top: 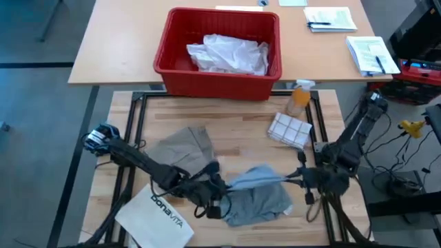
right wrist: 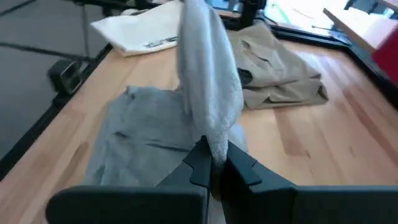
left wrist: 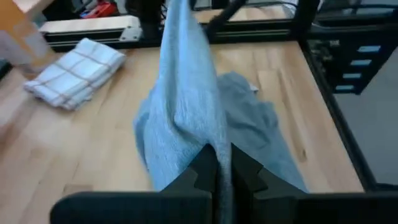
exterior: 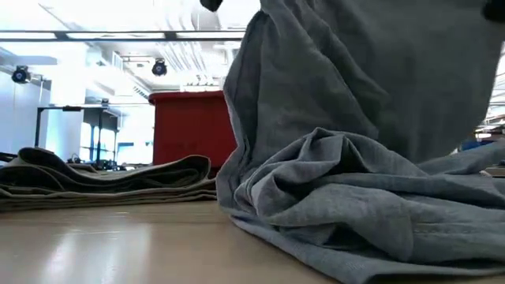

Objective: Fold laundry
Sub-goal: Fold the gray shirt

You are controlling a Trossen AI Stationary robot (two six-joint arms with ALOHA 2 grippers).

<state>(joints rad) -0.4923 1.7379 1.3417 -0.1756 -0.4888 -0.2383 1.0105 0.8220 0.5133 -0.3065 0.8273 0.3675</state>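
A grey T-shirt (top: 258, 200) lies at the table's near middle, and a band of it (top: 256, 178) is raised between my two grippers. My left gripper (top: 220, 186) is shut on the band's left end and my right gripper (top: 291, 179) on its right end. In the low view the shirt (exterior: 355, 189) hangs from above, with its lower part heaped on the table. A khaki-tan piece (top: 185, 148) lies folded flat on the table, to the far left of the shirt. A white shirt (top: 227, 54) lies crumpled in the red bin (top: 172, 69). My left gripper pinches a bunched fold of the grey T-shirt (left wrist: 214, 140) between its two fingers, coming level from the table's left. The cloth rises away from the fingers in a ridge toward the other arm. The rest of the shirt (left wrist: 249, 124) lies on the table. My right gripper pinches a gathered fold of the T-shirt (right wrist: 214, 134) between its two fingers, coming level from the table's right. The cloth runs from the fingers as a raised ridge toward the left arm. The shirt's lower part (right wrist: 143, 130) lies slack on the table.
A stiff white bag printed "bonavita" (top: 162, 215) lies at the near left, under the left arm. A folded checked cloth (top: 289, 129) and an orange bottle (top: 300, 98) stand at the far right. The red bin sits beyond the table's far edge. Bare wood shows mid-table.
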